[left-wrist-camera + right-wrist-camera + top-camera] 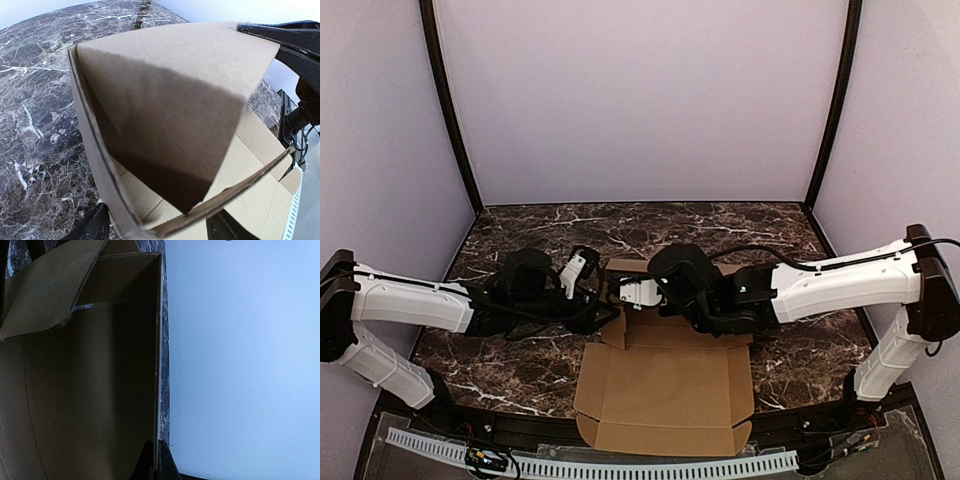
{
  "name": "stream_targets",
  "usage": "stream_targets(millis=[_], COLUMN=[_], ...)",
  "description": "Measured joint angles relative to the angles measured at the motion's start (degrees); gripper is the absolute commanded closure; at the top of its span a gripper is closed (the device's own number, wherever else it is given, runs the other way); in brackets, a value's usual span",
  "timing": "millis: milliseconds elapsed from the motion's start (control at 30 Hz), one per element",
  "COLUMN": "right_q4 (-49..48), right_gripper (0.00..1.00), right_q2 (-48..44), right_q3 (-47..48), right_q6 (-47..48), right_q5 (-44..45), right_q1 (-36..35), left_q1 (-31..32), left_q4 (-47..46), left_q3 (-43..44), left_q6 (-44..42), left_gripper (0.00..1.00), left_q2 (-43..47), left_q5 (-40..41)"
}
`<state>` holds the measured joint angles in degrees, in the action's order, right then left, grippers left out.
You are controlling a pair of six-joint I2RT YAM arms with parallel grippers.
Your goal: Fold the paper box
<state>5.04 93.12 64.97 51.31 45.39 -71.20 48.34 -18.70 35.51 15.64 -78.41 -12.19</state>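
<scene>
The paper box (pixel 665 385) is plain brown cardboard, with its flat panel and flaps lying open toward the near table edge. Its far walls stand up by both grippers. My left gripper (pixel 600 293) is at the box's far left corner. In the left wrist view its fingers (pixel 92 227) stand wide apart, open, astride the raised corner of the box (pixel 170 115). My right gripper (pixel 620 291) meets it from the right. In the right wrist view it (pixel 158 460) is shut on the thin upright back wall of the box (pixel 90 390), with a flap leaning in at upper left.
The dark marble table (pixel 520 235) is closed in by lilac walls with black corner posts (pixel 450 110). A white slotted strip (pixel 620 465) runs along the near edge. Both arms reach in low from the sides and meet at the middle.
</scene>
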Motion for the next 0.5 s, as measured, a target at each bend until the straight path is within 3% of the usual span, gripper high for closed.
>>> stream_targets(millis=[500], right_q4=[2.43], right_gripper=[1.00], right_q2=[2.12], right_q3=[1.73], right_q6=[-2.60], right_q5=[5.60], right_q1=[-0.28], left_q1=[1.07], left_q4=[-3.91], left_q3=[0.00], left_q6=[0.72], left_gripper=[0.38], left_q2=[-0.87], left_q5=[1.90])
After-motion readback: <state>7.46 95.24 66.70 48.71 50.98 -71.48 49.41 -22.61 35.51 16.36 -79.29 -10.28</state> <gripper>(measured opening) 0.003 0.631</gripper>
